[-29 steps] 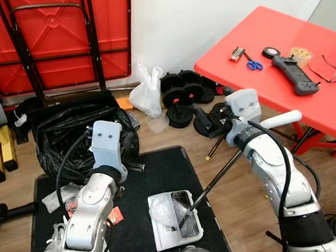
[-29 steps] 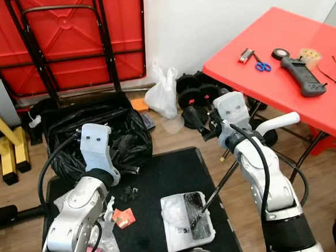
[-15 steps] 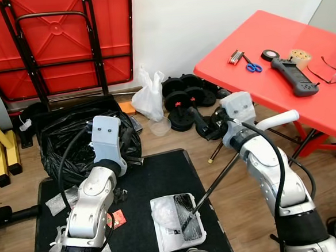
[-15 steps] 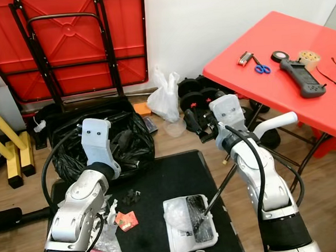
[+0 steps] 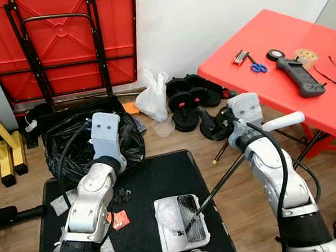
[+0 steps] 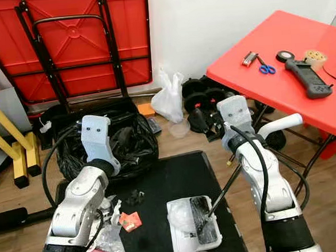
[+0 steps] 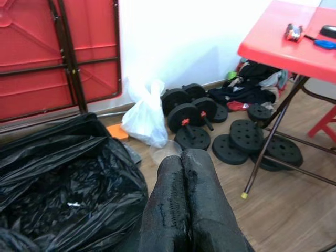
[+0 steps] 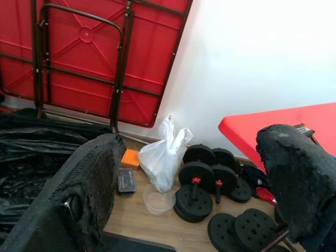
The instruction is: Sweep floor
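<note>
On the black floor mat (image 5: 154, 179), near its front edge, lies a white dustpan (image 5: 180, 224) holding crumpled plastic; a thin black broom handle (image 5: 218, 183) slants into it. Left end effector (image 7: 182, 173) fingers pressed together; right end effector (image 8: 189, 173) spread wide. Bare wooden floor (image 5: 243, 213) borders the mat's right edge.

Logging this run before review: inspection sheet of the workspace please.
Surface: wood floor with a black mat.
Job's things: white dustpan on the mat, holding clear plastic and dark debris; a thin black rod runs into it.
Clutter: red wrapper, plastic scraps, open black trash bag, white plastic bag, dumbbells.
Grippers: left gripper shut, empty; right gripper open, empty.
Cables: black cable looping along the left arm.
Surroundings: red table with scissors; folded red table against the wall.
</note>
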Controlling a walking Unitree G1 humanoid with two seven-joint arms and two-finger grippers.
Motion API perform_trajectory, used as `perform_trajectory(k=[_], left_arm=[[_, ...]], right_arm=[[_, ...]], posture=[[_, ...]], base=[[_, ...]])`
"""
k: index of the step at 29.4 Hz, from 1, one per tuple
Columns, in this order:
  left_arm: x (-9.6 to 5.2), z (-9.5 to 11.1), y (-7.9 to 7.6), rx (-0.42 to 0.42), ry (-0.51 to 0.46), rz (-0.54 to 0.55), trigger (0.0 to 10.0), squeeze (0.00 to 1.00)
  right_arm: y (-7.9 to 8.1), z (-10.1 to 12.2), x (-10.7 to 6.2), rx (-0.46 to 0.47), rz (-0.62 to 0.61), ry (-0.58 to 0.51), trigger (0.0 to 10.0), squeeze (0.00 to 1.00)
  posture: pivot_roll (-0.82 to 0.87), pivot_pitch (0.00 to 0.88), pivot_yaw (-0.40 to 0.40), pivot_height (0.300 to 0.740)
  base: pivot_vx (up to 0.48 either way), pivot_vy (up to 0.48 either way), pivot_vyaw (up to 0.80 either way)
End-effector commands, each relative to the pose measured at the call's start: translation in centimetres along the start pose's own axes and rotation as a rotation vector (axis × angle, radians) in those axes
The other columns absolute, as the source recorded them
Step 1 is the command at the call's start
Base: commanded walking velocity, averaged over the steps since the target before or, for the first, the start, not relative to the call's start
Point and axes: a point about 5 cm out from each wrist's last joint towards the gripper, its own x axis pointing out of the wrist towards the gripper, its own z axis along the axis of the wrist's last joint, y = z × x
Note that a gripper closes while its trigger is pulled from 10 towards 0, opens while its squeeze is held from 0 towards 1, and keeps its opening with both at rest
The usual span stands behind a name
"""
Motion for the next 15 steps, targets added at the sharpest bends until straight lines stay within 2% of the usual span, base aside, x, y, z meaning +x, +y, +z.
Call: perform_trajectory(k=[1,15], left_arm=[[0.1,-0.1,-0.1,0.010,0.000,-0.019,10.0,0.00],[0.3,-0.2,-0.2,0.011,-0.002,-0.026,10.0,0.00]], right_arm=[[-0.6,0.0,-0.1,-0.012,-0.024,-0.008,10.0,0.00],[0.3,1.7,-0.1,-0.015,0.051,-0.089,10.0,0.00]], posture=[[-0.16,0.090,-0.100,0.710],[-0.17,0.084,-0.097,0.665]], base=[[0.000,0.000,0.00],[0.000,0.000,0.00]])
